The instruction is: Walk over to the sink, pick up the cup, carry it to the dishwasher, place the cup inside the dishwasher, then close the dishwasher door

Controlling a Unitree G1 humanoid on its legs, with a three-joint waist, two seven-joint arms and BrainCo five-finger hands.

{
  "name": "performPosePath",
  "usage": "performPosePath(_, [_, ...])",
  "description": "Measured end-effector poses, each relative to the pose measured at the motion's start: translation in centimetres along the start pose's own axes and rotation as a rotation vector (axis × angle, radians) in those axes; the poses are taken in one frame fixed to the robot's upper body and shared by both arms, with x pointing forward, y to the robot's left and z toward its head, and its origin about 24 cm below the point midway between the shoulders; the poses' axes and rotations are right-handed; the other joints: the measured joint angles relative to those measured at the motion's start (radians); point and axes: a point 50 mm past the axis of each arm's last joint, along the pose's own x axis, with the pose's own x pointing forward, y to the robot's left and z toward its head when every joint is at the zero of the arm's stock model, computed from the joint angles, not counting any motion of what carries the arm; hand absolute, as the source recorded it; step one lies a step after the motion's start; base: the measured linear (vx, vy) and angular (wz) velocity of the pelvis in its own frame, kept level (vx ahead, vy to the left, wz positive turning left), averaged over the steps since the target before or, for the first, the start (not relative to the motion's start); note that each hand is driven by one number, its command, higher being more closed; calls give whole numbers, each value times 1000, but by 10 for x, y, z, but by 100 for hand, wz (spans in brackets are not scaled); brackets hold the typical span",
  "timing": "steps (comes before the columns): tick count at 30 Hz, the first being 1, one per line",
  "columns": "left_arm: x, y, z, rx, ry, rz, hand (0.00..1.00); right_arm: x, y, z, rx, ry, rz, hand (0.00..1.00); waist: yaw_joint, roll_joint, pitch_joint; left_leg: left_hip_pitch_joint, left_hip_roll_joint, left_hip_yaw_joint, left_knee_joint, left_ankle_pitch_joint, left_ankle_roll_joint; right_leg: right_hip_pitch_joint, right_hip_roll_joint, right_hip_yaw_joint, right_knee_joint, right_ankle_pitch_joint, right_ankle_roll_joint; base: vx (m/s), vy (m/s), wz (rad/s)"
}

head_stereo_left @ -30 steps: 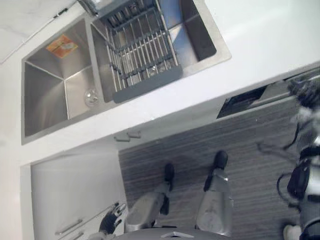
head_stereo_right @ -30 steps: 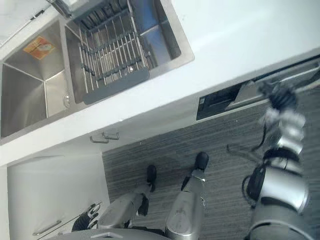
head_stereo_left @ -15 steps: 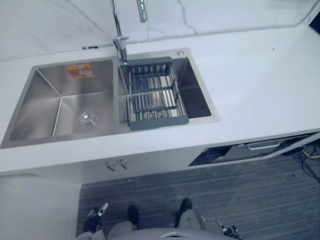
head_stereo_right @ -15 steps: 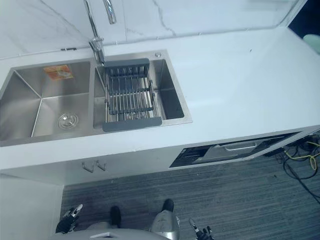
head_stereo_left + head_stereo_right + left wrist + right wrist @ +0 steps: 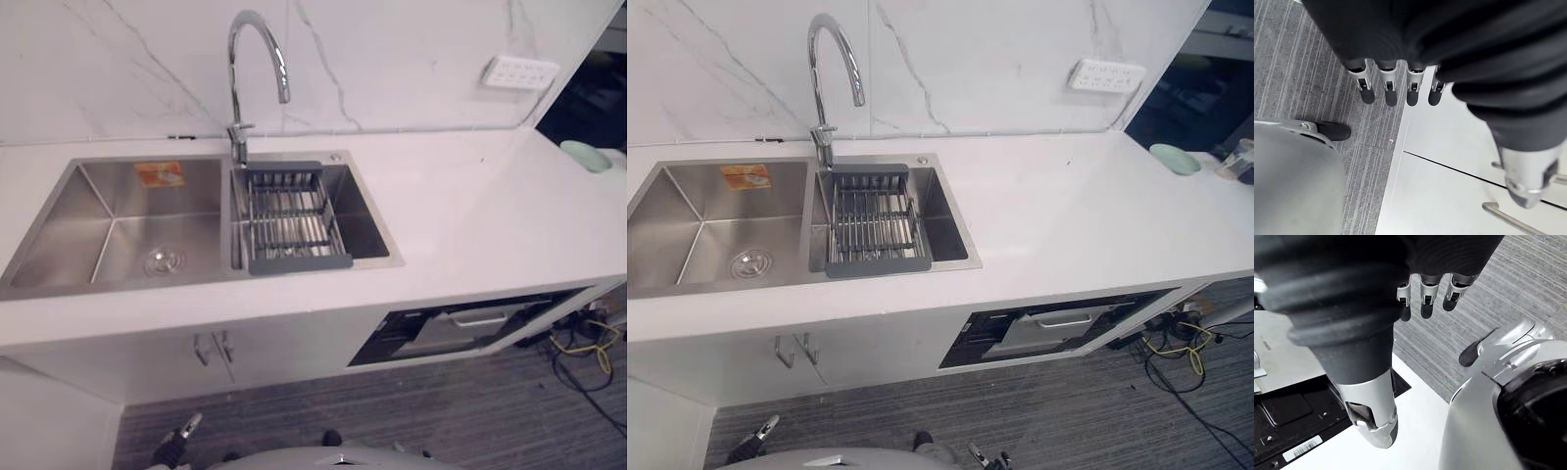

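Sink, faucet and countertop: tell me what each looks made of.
Sink: brushed stainless steel, judging by its dull grey sheen and the sharp creases in the basin walls. Faucet: polished metal, probably chromed, with bright mirror-like highlights. Countertop: smooth, plain white with a matte finish. It could be stone or a composite; the look leaves that open.

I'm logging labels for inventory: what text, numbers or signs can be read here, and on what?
Orange sticker on the sink back wall: print too blurred to read.
White barcode label on the dark panel: characters too small to read.
No readable text anywhere.
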Motion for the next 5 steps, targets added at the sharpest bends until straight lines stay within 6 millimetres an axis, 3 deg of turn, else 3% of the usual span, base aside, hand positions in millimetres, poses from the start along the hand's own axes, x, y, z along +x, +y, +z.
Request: performPosePath(5, [2,-11,2,-89,6,-22,0,3,4,4,-67,22,32,0,7,9,-1,12,-3,8,6,-18,1,11,-1,1,-19,3,2,57,-2,-6])
